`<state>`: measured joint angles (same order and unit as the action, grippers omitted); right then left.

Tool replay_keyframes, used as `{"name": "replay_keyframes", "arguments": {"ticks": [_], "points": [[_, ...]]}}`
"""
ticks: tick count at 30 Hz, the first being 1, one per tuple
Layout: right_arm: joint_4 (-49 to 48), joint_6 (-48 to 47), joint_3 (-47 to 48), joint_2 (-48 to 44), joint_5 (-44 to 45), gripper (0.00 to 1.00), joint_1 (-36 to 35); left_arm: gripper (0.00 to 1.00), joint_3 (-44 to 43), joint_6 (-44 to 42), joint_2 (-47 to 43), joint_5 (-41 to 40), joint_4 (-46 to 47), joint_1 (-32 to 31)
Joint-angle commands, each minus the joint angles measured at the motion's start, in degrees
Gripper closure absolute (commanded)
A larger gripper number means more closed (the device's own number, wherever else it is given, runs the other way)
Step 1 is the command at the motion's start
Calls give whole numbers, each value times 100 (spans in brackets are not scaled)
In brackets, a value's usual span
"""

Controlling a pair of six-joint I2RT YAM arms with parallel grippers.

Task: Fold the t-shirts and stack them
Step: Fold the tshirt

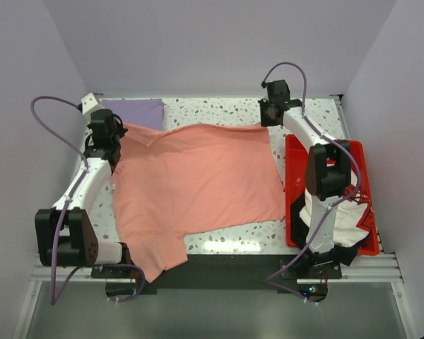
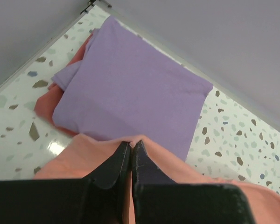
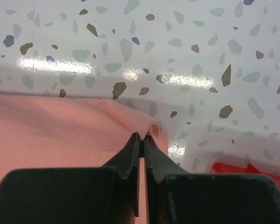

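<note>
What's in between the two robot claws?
The salmon-pink t-shirt: its far edge runs from the left gripper to the right gripper, each shut on it. The top view shows this best.

The salmon shirt (image 1: pixel 198 183) is plain salmon-pink and the lavender shirt (image 1: pixel 136 113) is plain pale purple. The table (image 1: pixel 219 111) is white terrazzo, flecked grey, brown and blue. The tray (image 1: pixel 295 152) is bright red, and the cloth (image 1: pixel 350 219) in it is white. The fingers (image 2: pixel 113 164) are black, the arms (image 1: pixel 81 185) white and black, and the cables (image 1: pixel 54 272) purple.
</note>
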<state>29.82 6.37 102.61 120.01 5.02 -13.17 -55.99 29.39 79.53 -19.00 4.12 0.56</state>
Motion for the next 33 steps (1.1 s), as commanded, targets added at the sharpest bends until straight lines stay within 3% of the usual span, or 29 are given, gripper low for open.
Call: {"name": "replay_keyframes", "arguments": {"ticks": [1,10,23,33], "points": [[278,-232,110,-416,140,96,78,100,114,655,-612,-560,-1061,-3],[664,-601,277,-487,-203,99,113,100,817,1517,-1544,-385,-2107,-170],[1262,-1059,550,-469,-150,99,209,100,1292,2493,-2644,-982,-3970,-293],[1447,-1261,603,-399,-97,97,227,100,1731,2493,-2951,-350,-4174,-293]]}}
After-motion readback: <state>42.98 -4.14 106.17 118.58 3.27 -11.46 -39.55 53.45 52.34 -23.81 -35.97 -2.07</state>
